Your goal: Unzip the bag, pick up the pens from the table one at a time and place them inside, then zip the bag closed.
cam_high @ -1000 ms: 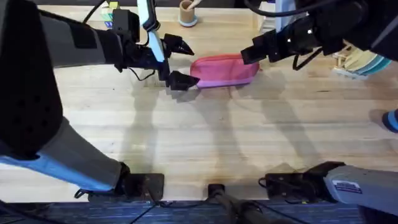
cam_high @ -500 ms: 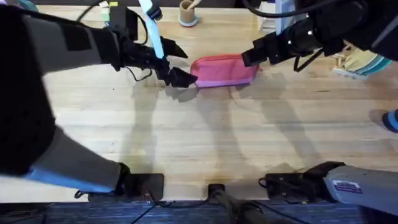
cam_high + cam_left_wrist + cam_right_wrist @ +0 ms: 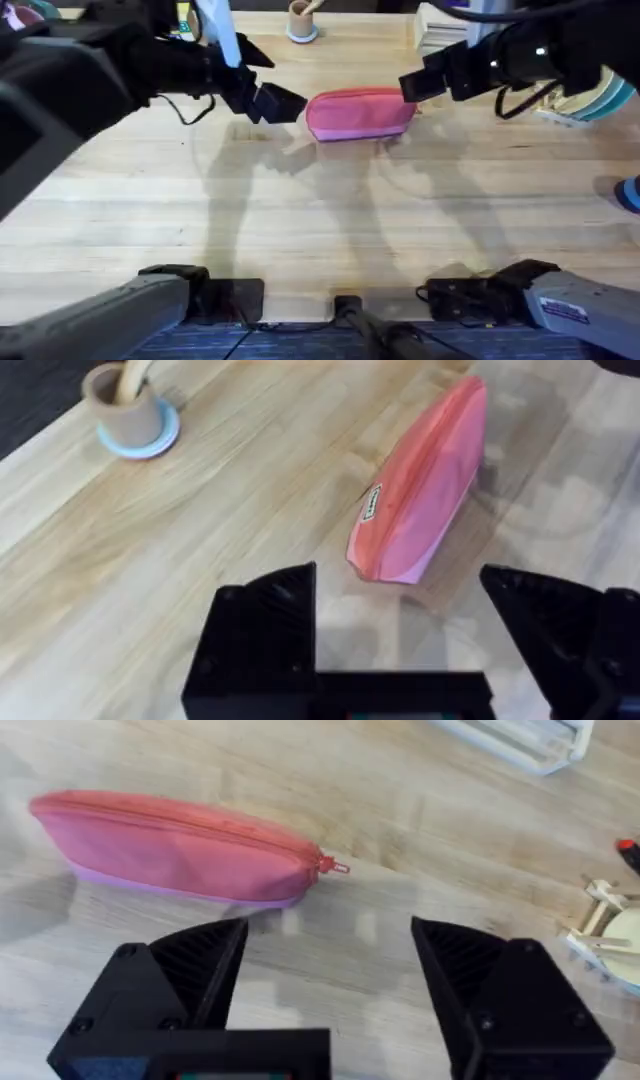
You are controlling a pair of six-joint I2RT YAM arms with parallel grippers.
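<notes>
The pink bag (image 3: 358,113) lies on the far middle of the table (image 3: 320,220), its zipper running along the top. In the right wrist view the bag (image 3: 180,850) looks zipped shut, with the pull (image 3: 336,867) at the end facing my right gripper. My left gripper (image 3: 266,80) hangs open just off the bag's left end, and its wrist view looks down on the bag (image 3: 425,490) ahead of the open gripper (image 3: 400,630). At the bag's right end my right gripper (image 3: 415,85) (image 3: 330,970) is open, touching nothing. The pens are out of view.
A tan cup on a blue coaster (image 3: 300,22) (image 3: 130,415) stands at the far edge behind the bag. A white slatted rack (image 3: 445,25) (image 3: 520,740) and a pale wooden object (image 3: 575,95) sit at the far right. A blue item (image 3: 630,195) pokes in at the right edge.
My left arm has risen towards the camera and its gripper has drawn back from the bag's left end. The right gripper has shifted slightly right. The bag has stayed put.
</notes>
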